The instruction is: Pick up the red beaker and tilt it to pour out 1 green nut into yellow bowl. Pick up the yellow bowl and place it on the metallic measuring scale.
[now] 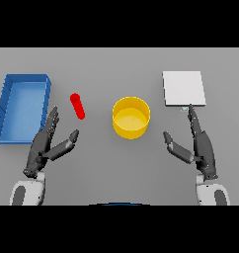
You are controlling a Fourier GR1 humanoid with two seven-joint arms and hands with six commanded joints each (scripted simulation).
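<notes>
Grey tabletop (101, 163), seen from over the robot's shoulder: both hands rest low on the surface, nothing picked up yet. Left hand (45, 143) lies w/ fingers straight and thumb spread wide, holding nothing; right hand (200, 146) mirrors it, fingers long and relaxed, thumb out, also empty. Red beaker (77, 105) sits just beyond and a bit inboard of the left fingertips, apart from them, its long axis running away from the robot and leaning slightly toward the left side. That makes the left hand clearly the nearer one; the right is well apart from it, across the yellow bowl (131, 117). Bowl stands between the two hands, further up the table than either thumb, approx. centre. Metal scale (183, 88), a pale square plate, lies straight ahead of the right fingertips, which reach almost to its near edge. Blue tray (22, 106) sits outboard of the left fingers. Whether a nut is in the beaker can't be made out. Likely first move: left hand forward and inward, closing across the beaker's narrow width.
</notes>
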